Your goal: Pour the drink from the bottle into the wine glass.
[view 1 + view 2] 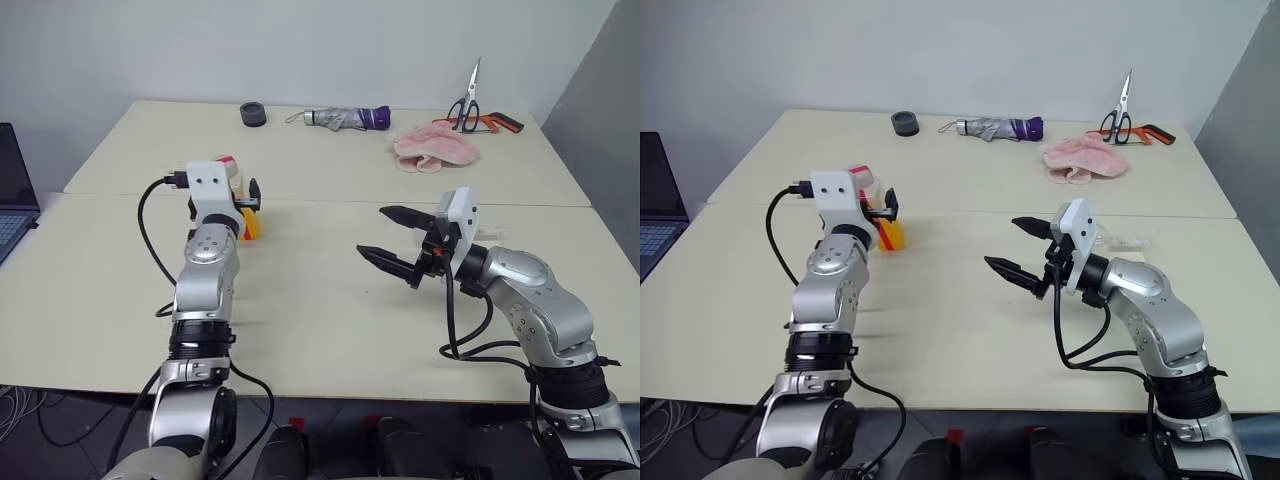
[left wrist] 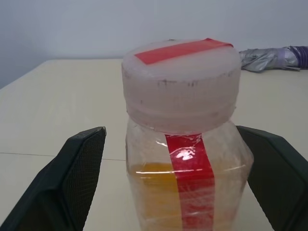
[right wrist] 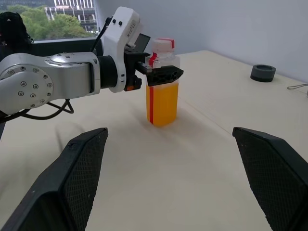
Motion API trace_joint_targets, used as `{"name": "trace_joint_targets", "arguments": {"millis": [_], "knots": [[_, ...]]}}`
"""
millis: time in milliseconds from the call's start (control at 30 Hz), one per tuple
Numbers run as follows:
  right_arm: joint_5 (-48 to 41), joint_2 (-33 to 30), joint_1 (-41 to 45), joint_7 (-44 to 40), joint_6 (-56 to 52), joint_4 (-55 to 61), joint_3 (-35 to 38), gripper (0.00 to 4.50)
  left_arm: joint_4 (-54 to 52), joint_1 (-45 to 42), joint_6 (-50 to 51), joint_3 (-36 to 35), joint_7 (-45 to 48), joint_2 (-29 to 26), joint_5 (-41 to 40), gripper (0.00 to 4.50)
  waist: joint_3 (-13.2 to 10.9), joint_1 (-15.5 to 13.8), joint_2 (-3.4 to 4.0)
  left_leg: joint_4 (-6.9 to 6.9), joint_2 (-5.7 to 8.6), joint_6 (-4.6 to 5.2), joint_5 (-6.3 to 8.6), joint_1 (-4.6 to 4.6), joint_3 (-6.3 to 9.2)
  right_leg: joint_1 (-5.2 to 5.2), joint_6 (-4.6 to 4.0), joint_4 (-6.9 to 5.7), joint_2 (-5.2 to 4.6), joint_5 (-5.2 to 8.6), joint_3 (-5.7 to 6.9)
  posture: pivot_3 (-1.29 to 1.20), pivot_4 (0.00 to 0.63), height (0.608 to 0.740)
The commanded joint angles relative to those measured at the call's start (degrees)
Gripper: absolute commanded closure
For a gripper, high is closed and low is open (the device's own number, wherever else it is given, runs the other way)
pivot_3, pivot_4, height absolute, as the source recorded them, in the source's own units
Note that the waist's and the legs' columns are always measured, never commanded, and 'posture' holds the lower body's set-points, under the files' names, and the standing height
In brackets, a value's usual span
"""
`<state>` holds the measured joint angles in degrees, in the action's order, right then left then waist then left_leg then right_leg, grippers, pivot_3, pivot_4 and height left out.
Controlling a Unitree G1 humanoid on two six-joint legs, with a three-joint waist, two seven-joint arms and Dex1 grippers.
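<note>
The bottle (image 3: 162, 96) stands upright on the left part of the table, clear plastic with a red stripe and a capped top. Orange drink (image 2: 154, 192) fills its lower half. My left gripper (image 1: 240, 197) reaches level around the bottle's upper part, open, with a gap showing only between the left finger (image 2: 72, 178) and the bottle. My right gripper (image 1: 373, 231) hovers open and empty over the table's middle, pointing toward the bottle. A faint clear shape (image 1: 1127, 241) lies just behind my right wrist; I cannot tell whether it is the wine glass.
Along the far table lie a black round object (image 1: 254, 114), a folded umbrella (image 1: 345, 118), a pink cloth (image 1: 435, 150) and scissors (image 1: 465, 100). A laptop (image 1: 15, 190) sits at the left edge. A seam runs across between the two tables.
</note>
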<state>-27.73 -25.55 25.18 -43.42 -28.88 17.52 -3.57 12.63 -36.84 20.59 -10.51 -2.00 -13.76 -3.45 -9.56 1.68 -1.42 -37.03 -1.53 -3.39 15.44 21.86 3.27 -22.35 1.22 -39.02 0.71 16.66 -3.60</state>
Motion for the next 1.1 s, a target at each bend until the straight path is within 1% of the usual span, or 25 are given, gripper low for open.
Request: {"name": "trace_joint_targets", "arguments": {"millis": [33,300,400,567,600,1100], "knots": [[-0.29,0.27,1.19,0.18,1.01,0.80,0.87,0.07,-0.06,-2.26,-1.85,0.36,0.45,-0.77,0.50,0.00,0.00,-0.01,0.00,0.00,0.00,0.00,0.00,0.00,0.00,0.00,0.00,0.00,0.00,0.00,0.00,0.00,0.150,0.740],[-0.26,0.19,1.33,0.37,1.00,0.66,1.18,0.07,0.84,-2.81,-2.54,0.60,0.74,-0.58,0.54,0.00,0.00,0.00,0.00,0.00,0.00,0.00,0.00,0.01,0.01,0.00,0.00,0.00,-0.01,0.00,0.01,0.00,0.150,0.740],[-0.30,0.10,1.28,0.41,0.93,0.71,1.28,0.00,0.85,-2.84,-2.62,0.80,0.80,-0.40,0.52,0.58,0.00,0.00,0.00,0.00,0.00,0.00,0.00,0.01,0.01,0.00,0.00,0.00,-0.01,0.00,0.01,0.00,0.150,0.740],[-0.48,0.03,1.30,0.46,0.80,0.65,1.54,0.00,0.16,-2.29,-2.25,0.68,0.39,0.04,0.16,2.13,0.00,-0.01,0.00,0.00,0.00,0.00,0.00,0.01,0.01,0.00,0.00,0.00,-0.01,0.00,0.01,0.00,0.150,0.740],[-0.51,0.02,1.29,0.48,0.79,0.63,1.60,0.00,-0.26,-1.98,-2.01,0.63,0.13,0.23,0.11,2.33,0.00,-0.01,0.00,0.00,0.00,0.00,0.00,0.01,0.01,0.00,0.00,0.00,-0.01,0.00,0.01,0.00,0.150,0.740],[-0.47,0.42,1.94,0.35,1.20,-0.17,1.37,0.00,-4.78,1.61,0.07,0.12,-0.39,1.41,-0.72,2.33,0.00,0.00,0.00,0.00,-0.01,0.00,0.00,0.00,0.00,0.00,0.00,0.00,-0.03,0.00,0.00,0.00,0.150,0.740]]}}
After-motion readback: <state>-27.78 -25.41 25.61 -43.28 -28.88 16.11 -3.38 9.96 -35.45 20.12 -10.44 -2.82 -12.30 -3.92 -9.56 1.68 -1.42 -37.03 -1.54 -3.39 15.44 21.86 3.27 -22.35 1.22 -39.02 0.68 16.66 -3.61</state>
